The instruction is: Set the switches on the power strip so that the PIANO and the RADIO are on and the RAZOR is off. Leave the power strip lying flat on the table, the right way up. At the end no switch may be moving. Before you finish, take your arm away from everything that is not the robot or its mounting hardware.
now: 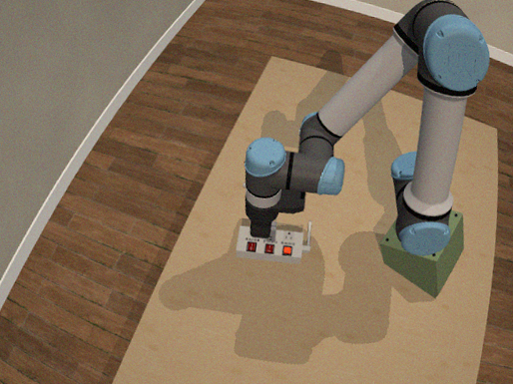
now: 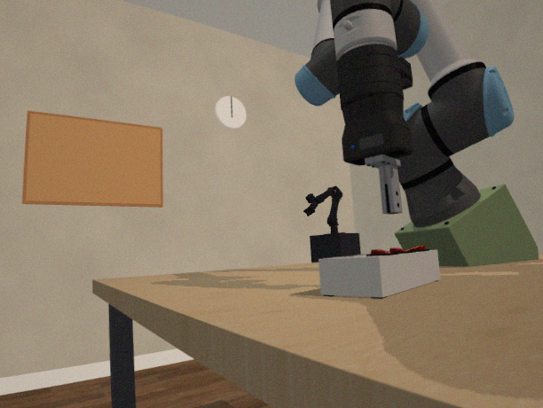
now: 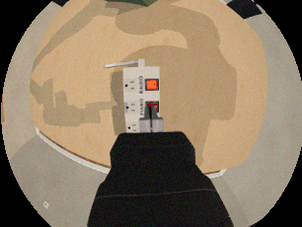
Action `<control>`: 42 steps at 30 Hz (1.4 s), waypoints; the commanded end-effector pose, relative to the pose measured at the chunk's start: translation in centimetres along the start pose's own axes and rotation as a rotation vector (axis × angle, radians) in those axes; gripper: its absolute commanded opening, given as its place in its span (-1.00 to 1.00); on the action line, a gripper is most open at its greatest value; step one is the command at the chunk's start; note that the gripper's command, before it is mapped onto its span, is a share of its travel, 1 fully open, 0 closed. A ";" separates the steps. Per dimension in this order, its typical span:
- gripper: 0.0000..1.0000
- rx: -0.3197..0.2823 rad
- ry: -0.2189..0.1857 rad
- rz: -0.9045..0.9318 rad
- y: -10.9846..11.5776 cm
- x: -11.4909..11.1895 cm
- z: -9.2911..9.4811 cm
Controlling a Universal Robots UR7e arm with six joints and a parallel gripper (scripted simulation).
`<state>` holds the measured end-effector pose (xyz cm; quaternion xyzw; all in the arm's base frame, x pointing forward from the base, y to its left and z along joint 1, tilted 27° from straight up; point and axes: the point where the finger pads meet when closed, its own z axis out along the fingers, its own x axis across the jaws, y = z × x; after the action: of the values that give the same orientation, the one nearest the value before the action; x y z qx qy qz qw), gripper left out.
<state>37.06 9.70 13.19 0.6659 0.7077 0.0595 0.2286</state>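
Observation:
The white power strip (image 1: 269,243) lies flat and the right way up on the wooden table. It has three red rocker switches in a row. In the top view the right switch (image 1: 287,250) glows bright orange; the middle switch (image 1: 269,248) and the left switch (image 1: 251,246) look darker. The labels are too small to read. My gripper (image 2: 389,209) is shut and empty and hangs a short way above the strip (image 2: 379,270). In the wrist view my fingertips (image 3: 152,118) sit over the strip (image 3: 139,97), next to the middle switch (image 3: 152,106).
The arm's green base block (image 1: 423,254) stands to the right of the strip. A short white cable stub (image 1: 309,232) sticks out of the strip's right end. A small black arm on a black box (image 2: 334,241) stands behind the strip. The table's edge (image 2: 222,328) is near.

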 end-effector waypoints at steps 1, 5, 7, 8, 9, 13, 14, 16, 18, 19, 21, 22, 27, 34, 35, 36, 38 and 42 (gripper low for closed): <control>-1.00 -0.001 0.000 0.000 0.0 0.0 0.5; -1.00 -0.001 0.000 0.000 0.0 0.0 1.0; -1.00 -0.001 0.000 0.000 0.0 0.0 1.3; -1.00 -0.001 0.000 0.000 0.0 0.0 1.3; -1.00 -0.001 0.000 0.000 0.0 0.0 1.3; -1.00 -0.001 0.000 0.000 0.0 0.0 1.8; -1.00 -0.001 0.000 0.000 0.0 0.0 2.0; -1.00 -0.001 0.000 0.000 0.0 0.0 2.2; -1.00 -0.001 0.000 0.000 0.0 0.0 2.5; -1.00 -0.001 0.000 0.000 0.0 0.0 2.6; -1.00 -0.001 0.000 0.000 0.0 0.0 2.8; -1.00 -0.001 0.000 0.000 0.0 0.0 2.9; -1.00 -0.001 0.000 0.000 0.0 0.0 3.2; -1.00 -0.001 0.000 0.000 0.0 0.0 3.5; -1.00 -0.001 0.000 0.000 0.0 0.0 3.6; -1.00 -0.001 0.000 0.000 0.0 0.0 3.6; -1.00 -0.001 0.000 0.000 0.0 0.0 3.6; -1.00 -0.001 0.000 0.000 0.0 0.0 3.7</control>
<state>38.52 8.88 9.94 0.6659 0.7077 0.0593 0.2284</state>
